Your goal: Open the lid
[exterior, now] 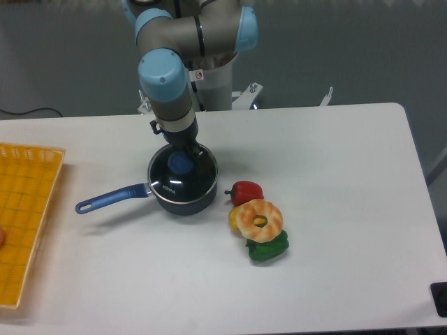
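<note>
Glossy see-through glass lid (183,174) with matt plastic-looking knob (181,162), shiny dark pan (183,197), smooth matt white table (335,209), woven-looking yellow tray (24,209).

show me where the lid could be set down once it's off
Bare table right of the saucepan, out to the far edge, and in front of its handle. Crowded: the toy food cluster and yellow basket at left.
</note>
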